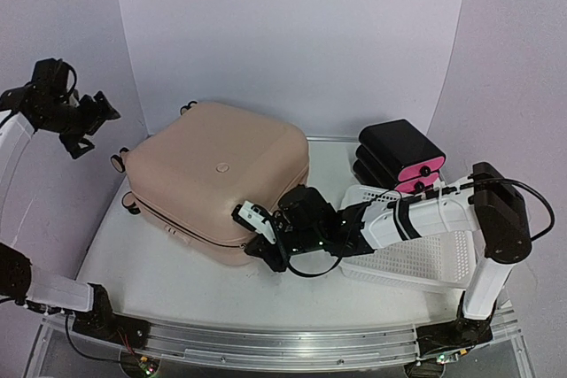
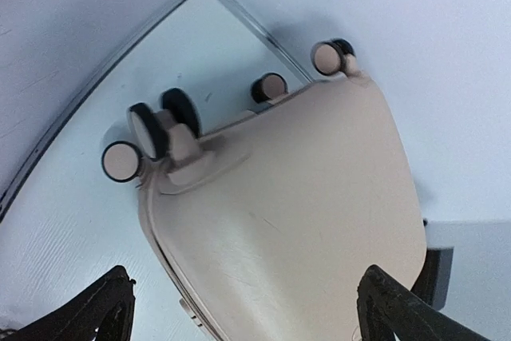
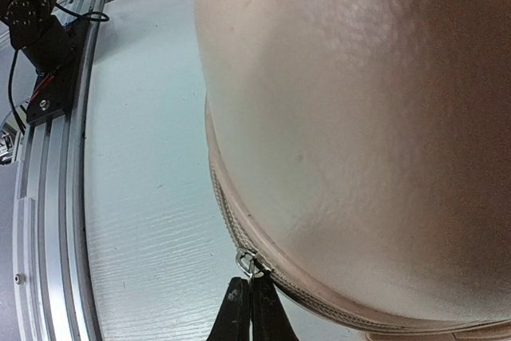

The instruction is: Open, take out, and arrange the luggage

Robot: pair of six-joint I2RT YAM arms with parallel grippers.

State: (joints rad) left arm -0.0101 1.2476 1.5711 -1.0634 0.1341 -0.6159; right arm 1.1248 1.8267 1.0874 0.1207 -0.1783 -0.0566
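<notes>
A white table [image 1: 177, 281] stands before pale walls. The pale pink hard-shell suitcase [image 1: 217, 179] lies flat and zipped at its left-centre. A white perforated plastic basket [image 1: 416, 258] sits to the right, with a black-and-pink stacked drawer box [image 1: 399, 152] behind it. The left gripper [image 1: 93, 126] hangs spread wide above the wheels. The right gripper [image 3: 249, 287] pinches the small metal zipper pull [image 3: 246, 261] at the suitcase's near corner.

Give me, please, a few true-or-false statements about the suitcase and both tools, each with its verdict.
1. The luggage lies closed. True.
2. The left tool grips the luggage. False: it hangs open above it, touching nothing.
3. The right tool is shut on the zipper pull. True.
4. The white basket sits atop the luggage. False: it rests on the table beside it.
</notes>
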